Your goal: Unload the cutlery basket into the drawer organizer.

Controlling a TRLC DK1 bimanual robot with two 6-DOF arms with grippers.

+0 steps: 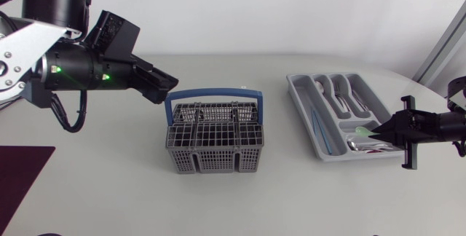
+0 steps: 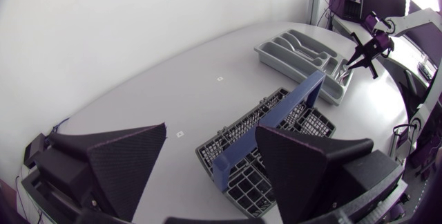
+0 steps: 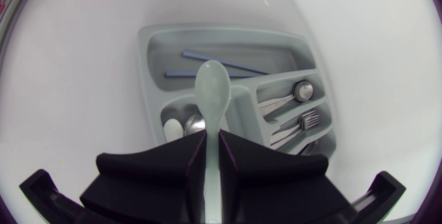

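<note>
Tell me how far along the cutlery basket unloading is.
Nearly done, it seems. Done: spoons, forks and blue sticks lie in the drawer organizer. In hand: the right end effector holds a pale green spoon over the organizer. Left: setting that spoon down; the cutlery basket shows no cutlery, and the left end effector hangs open by it.

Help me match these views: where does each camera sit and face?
Head view: fixed above the table, looking down on basket, tray, left arm and right arm.
Left wrist view: on the left arm, looking across the basket toward the tray; own left claw open.
Right wrist view: on the right arm, looking down into the tray; right claw shut on a spoon.
Shared: all three show the tray.
</note>
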